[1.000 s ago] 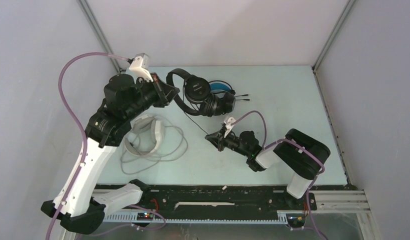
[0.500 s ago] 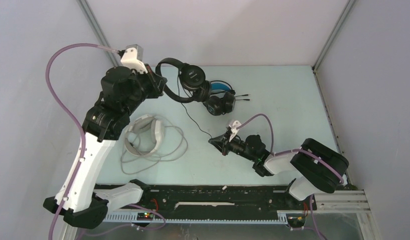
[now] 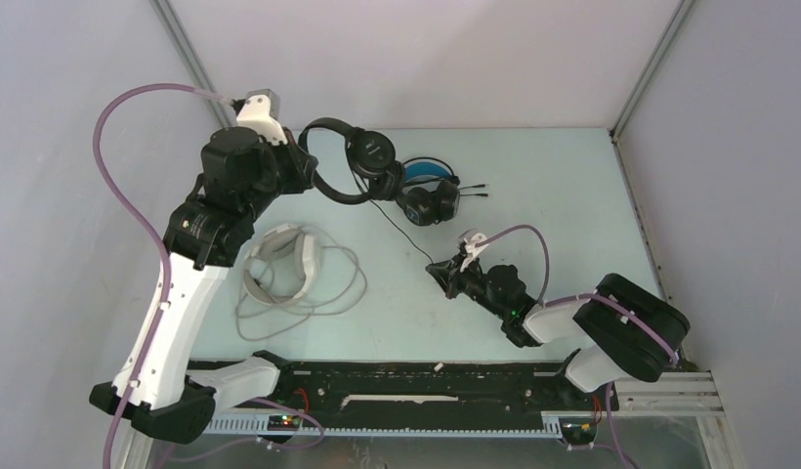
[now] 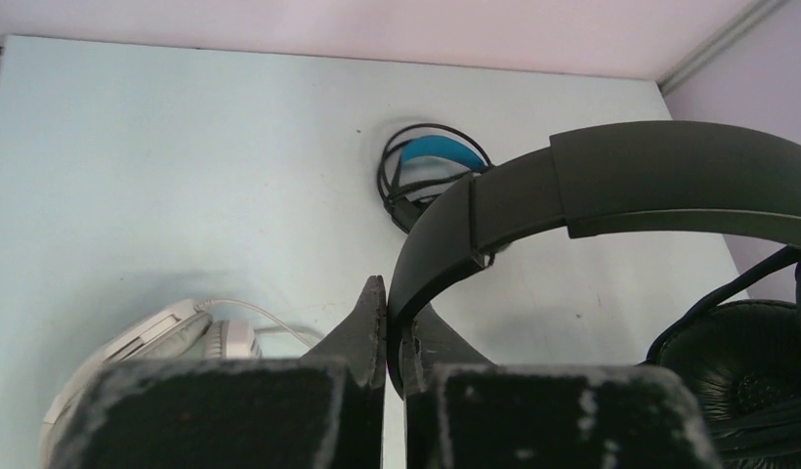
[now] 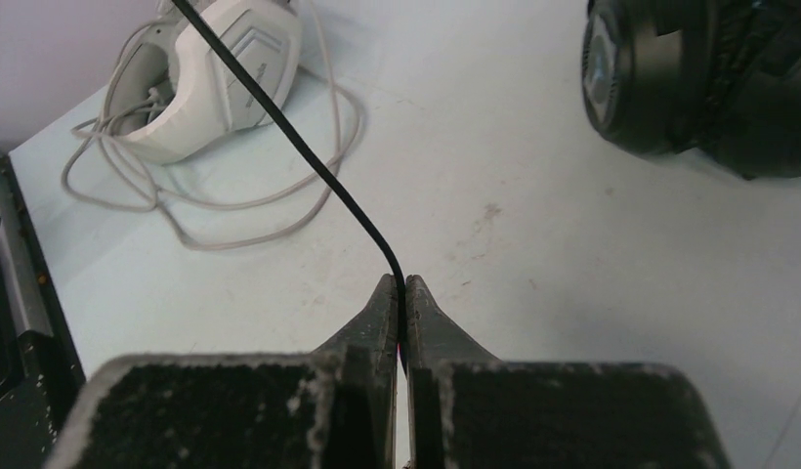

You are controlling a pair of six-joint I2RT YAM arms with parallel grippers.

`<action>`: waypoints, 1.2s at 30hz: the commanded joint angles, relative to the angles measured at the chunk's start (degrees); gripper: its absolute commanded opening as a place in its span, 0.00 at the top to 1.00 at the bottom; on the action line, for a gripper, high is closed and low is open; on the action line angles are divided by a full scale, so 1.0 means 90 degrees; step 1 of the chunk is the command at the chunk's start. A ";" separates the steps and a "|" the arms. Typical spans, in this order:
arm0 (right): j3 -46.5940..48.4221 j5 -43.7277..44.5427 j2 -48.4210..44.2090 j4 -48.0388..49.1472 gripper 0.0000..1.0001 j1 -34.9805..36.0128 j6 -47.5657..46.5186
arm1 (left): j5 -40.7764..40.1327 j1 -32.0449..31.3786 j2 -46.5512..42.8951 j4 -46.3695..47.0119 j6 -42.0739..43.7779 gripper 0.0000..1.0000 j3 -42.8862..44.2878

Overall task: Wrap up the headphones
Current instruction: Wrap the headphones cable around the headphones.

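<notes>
Left gripper (image 4: 395, 295) clamps headband (image 4: 611, 186) of black headphones (image 3: 374, 156); right gripper (image 5: 403, 289) pinches their cable (image 5: 309, 157). Wrap under tension, clear of blue-band headset (image 3: 431, 203).

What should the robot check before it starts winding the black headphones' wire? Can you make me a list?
1. Headband held: ok, the left gripper pinches the black headphones.
2. Wire held: ok, the right gripper is shut on the black wire.
3. Wire free of knots between the two: ok, it runs in one clean line.
4. White headphones out of the way: ok, they lie apart.
5. Blue headphones not caught on the black pair: ok, they lie well below it.
</notes>
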 commanded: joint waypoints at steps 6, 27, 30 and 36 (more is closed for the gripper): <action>0.0176 0.0280 -0.0598 -0.0536 1.00 -0.0774 0.0153 | 0.1578 0.0024 -0.0262 -0.0367 0.0777 1.00 0.0152; 0.0891 0.0075 -0.2520 -0.3098 1.00 -0.1674 -0.0260 | 0.2038 -0.0746 0.0024 -0.0784 0.2132 1.00 -0.0673; 0.1035 -0.0096 -0.2828 -0.3626 1.00 -0.1685 -0.0204 | 0.1903 -0.0940 0.0095 -0.0838 0.2325 1.00 -0.0696; 0.1422 -0.0428 -0.3356 -0.4435 1.00 -0.1687 -0.0213 | 0.1667 -0.1111 0.0077 -0.0807 0.2600 1.00 -0.0774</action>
